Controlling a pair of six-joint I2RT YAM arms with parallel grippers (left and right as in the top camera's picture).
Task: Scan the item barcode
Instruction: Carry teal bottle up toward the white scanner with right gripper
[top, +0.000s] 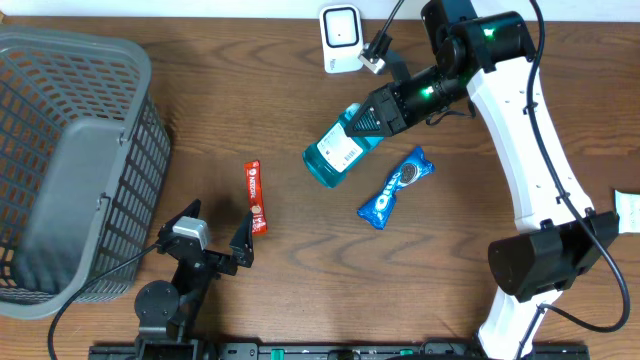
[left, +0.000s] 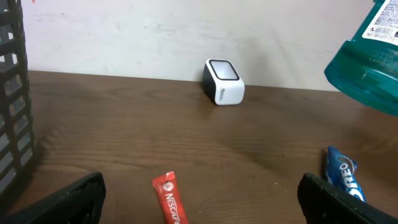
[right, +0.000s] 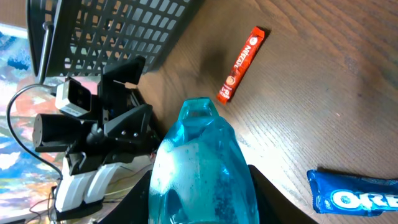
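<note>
My right gripper is shut on a teal blue bottle, holding it tilted above the table with its white label facing up. From the right wrist, the bottle fills the space between my right gripper's two dark fingers. The white barcode scanner stands at the table's far edge, just beyond the bottle; it also shows as the scanner in the left wrist view. My left gripper rests open near the front edge, with nothing between its fingers, next to a red Nescafe stick.
A grey mesh basket fills the left side of the table. A blue Oreo pack lies right of centre, beneath the right arm. The red stick lies on the wood near the left gripper.
</note>
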